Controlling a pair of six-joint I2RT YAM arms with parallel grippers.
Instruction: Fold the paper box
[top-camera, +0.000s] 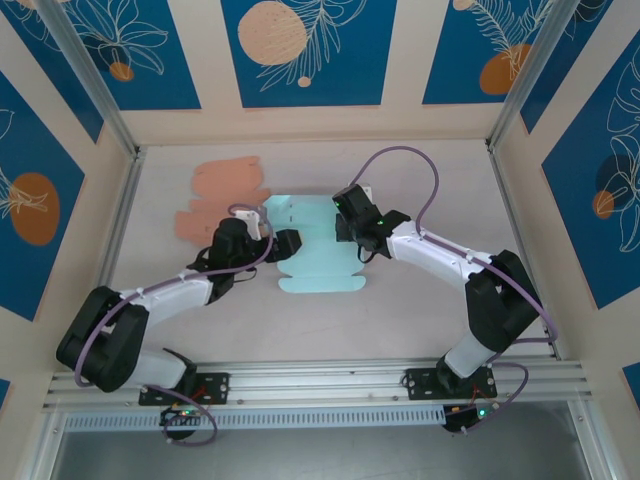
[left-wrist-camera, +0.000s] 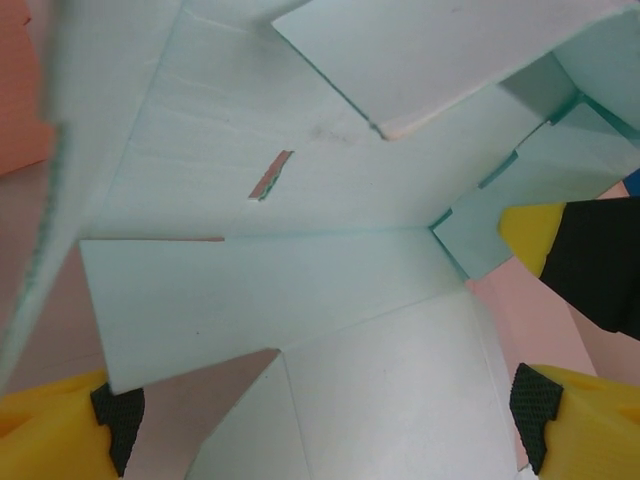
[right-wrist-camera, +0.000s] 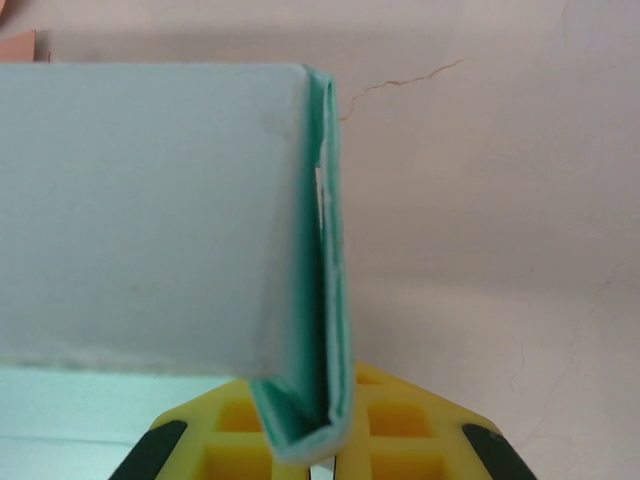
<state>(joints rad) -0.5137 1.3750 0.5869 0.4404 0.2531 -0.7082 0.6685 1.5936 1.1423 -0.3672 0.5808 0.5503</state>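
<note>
Top view: mint paper box (top-camera: 318, 262), part-folded blank, lies abt mid-table (top-camera: 420, 330), flaps spread out. L gripper (top-camera: 282, 243) is at the box's 9 o'clock edge; R gripper (top-camera: 352, 228) is at abt 2 o'clock on it. A salmon paper blank (top-camera: 222, 195) lies flat at abt 10 o'clock from the box, just beyond the L gripper and apart from the mint sheet. L wrist view: L gripper (left-wrist-camera: 320, 440) has jaws spread wide, w/ yellow fingers (left-wrist-camera: 580, 425) and their black pads at the 7 and 5 o'clock corners; nothing is clamped. The box (left-wrist-camera: 300, 270) spans the space ahead, w/ panels, creases and a small slot visible and one flap raised at 12–1 o'clock. The R gripper's yellow-and-black tip (left-wrist-camera: 585, 260) comes in at 3 o'clock beside a notched flap, and the salmon blank (left-wrist-camera: 18, 95) is at 10 o'clock. R wrist view: R gripper (right-wrist-camera: 322, 455) is closed on the box (right-wrist-camera: 150, 220), pinching a doubled-over wall edge that stands upright btwn the yellow fingers (right-wrist-camera: 400, 430) at 6 o'clock. The panel runs off toward 9 o'clock, w/ bare table (right-wrist-camera: 500, 200) to the right.
</note>
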